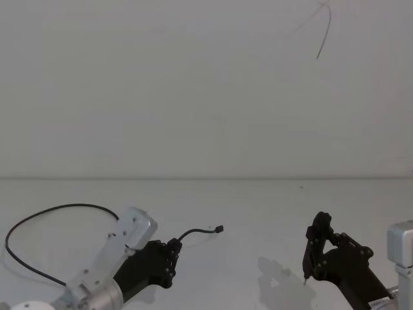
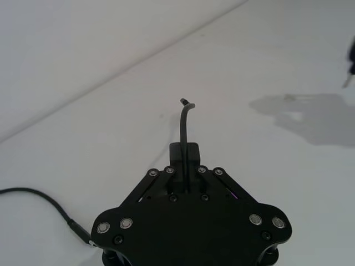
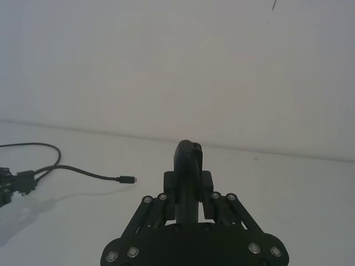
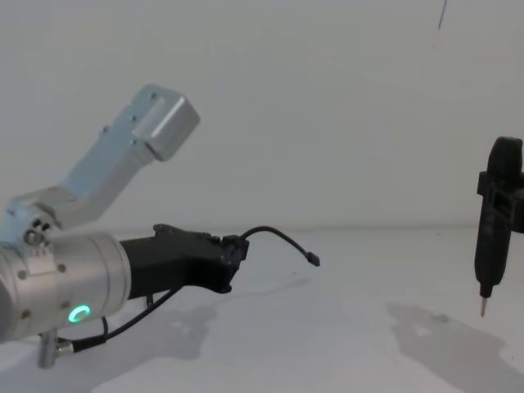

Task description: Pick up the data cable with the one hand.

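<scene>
One arm is plainly the nearer, so which is it?

Left. The left gripper (image 1: 172, 255) hangs low over the table (image 1: 258, 206) on the robot's left. Its blocky fingers are closed on the data cable (image 1: 201, 231), pinching it close to one end.

And how does the cord lie from there?

Its short free end comes out past the fingertips, forward and toward the robot's right. It arches up, then dips to a small plug that hangs clear of the table in the chest view. The long part goes the other way — back past the wrist and round in a wide loop lying on the table at the far left.

Its axis at the grip?

Roughly in line with the fingers; in the left wrist view the cord runs straight out from between them.

What about the right gripper (image 4: 499, 195)?

It is well apart on the right side, clamped around a black pen-shaped tool (image 4: 486, 270) whose pale tip points down above the table. The plug points its way but is nowhere near it.

What does the lift turn on, then?

My guess is a straight rise — the loop trails off to the left and should drag along behind. With most of the cord lying on the table, the pickup looks only partly done.
</scene>
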